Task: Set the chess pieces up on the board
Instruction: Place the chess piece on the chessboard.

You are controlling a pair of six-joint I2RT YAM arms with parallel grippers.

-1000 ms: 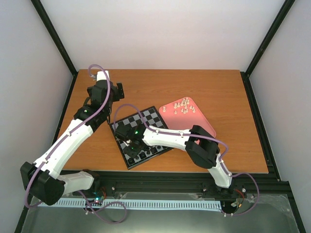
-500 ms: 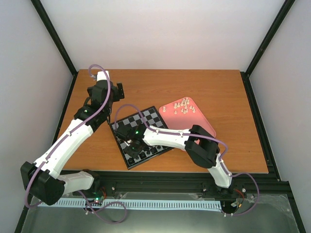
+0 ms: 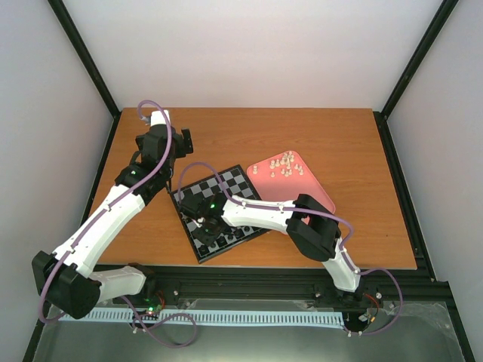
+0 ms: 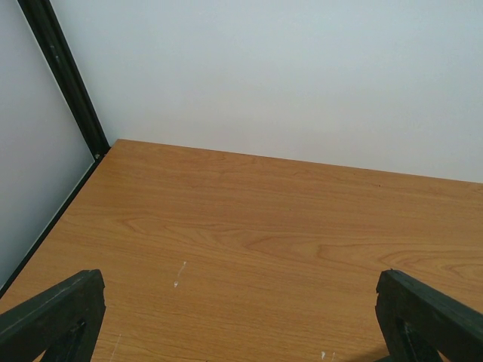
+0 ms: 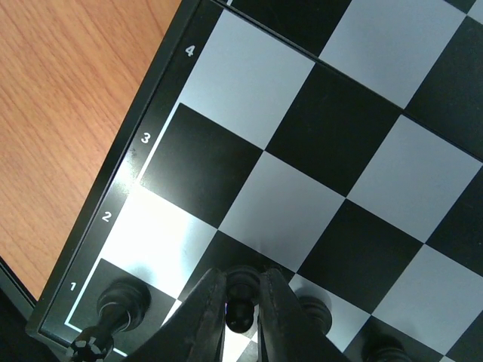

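Note:
The board [image 3: 243, 181] lies tilted at the table's middle front, with black chess pieces [image 3: 229, 240] along its near edge. Cream chess pieces [image 3: 284, 166] lie on a pink tray [image 3: 303, 186]. My right gripper [image 3: 207, 226] is low over the board's near left corner. In the right wrist view the right gripper [image 5: 243, 292] is shut on a black pawn [image 5: 242, 308], over a square of the board [image 5: 302, 188] in row 2. I cannot tell whether the pawn touches the board. My left gripper [image 3: 181, 141] is open and empty [image 4: 238, 294] above bare table.
Black pieces stand beside the held pawn: one in the corner square [image 5: 123, 298], one to the right [image 5: 315, 308]. The tray lies to the right of the board, partly under the right arm. Walls and black posts [image 4: 64, 75] enclose the table.
The right gripper has shifted very slightly over the board's near left corner. The left arm has not moved.

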